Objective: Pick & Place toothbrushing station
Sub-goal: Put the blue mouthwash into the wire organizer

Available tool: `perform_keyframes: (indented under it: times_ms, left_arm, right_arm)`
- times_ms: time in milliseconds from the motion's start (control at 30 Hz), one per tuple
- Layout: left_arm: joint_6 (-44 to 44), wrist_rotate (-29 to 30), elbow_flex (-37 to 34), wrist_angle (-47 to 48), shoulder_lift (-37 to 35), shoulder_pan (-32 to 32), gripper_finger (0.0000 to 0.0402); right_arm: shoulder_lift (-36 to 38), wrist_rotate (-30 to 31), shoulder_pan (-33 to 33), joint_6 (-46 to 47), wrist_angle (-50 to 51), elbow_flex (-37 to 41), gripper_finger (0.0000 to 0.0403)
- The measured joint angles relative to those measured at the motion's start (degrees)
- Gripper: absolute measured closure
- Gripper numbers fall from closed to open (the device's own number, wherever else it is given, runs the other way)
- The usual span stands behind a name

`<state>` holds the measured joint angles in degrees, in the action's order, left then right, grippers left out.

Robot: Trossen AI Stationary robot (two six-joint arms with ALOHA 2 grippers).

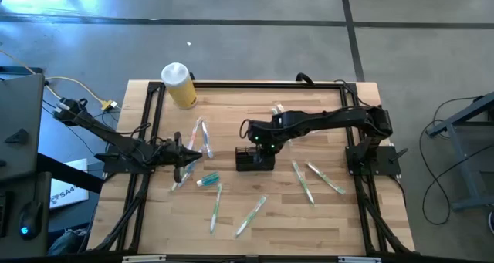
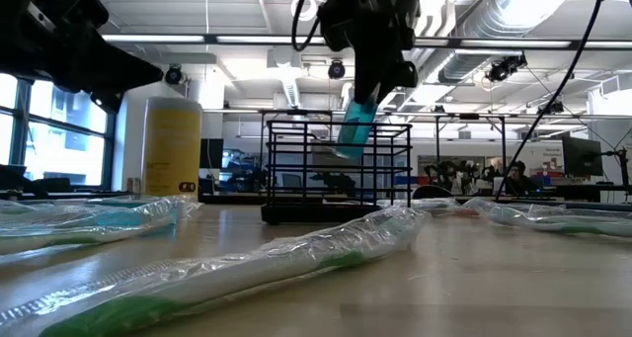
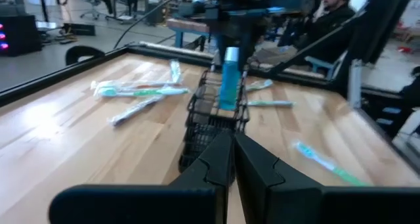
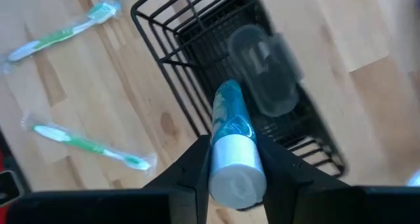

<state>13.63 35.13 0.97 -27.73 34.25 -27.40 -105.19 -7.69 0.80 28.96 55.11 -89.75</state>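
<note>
Low view, black wire-grid caddy [image 2: 336,169], upright

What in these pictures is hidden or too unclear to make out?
- Tube tip: the right wrist view does not show whether it touches the caddy floor; in the low view the wire walls cross it.
- Blurred clear object in the caddy: what it is cannot be told.
- Left gripper: small in the high view, its fingers merge with wrapped toothbrushes.
- Yellow cylinder label: unreadable, low view.
</note>
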Motion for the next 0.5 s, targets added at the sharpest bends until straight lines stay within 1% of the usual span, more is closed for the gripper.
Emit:
perform_keyframes:
  times_ms: [133, 233, 367, 500]
  left_arm:
    - [-0.1, 0.6, 1.7, 0.6, 4.0, 0.0, 0.0382]
    - [-0.3, 1.1, 4.0, 0.1, 7.9, 0.0, 0.0382]
    - [-0.3, 2.9, 6.9, 0.5, 13.3, 0.0, 0.0382]
    - [-0.3, 3.4, 10.5, 0.3, 18.6, 0.0, 0.0382]
  right_arm:
    - [-0.1, -0.6, 0.0, 1.4, -0.3, 0.0, 0.0316]
    - [-0.2, -1.4, 0.0, 2.1, -0.3, 0.0, 0.0316]
    - [-0.2, -1.4, 0.0, 2.4, -0.3, 0.0, 0.0316]
    - [-0.2, -1.2, 0.1, 2.5, -0.4, 0.0, 0.0316]
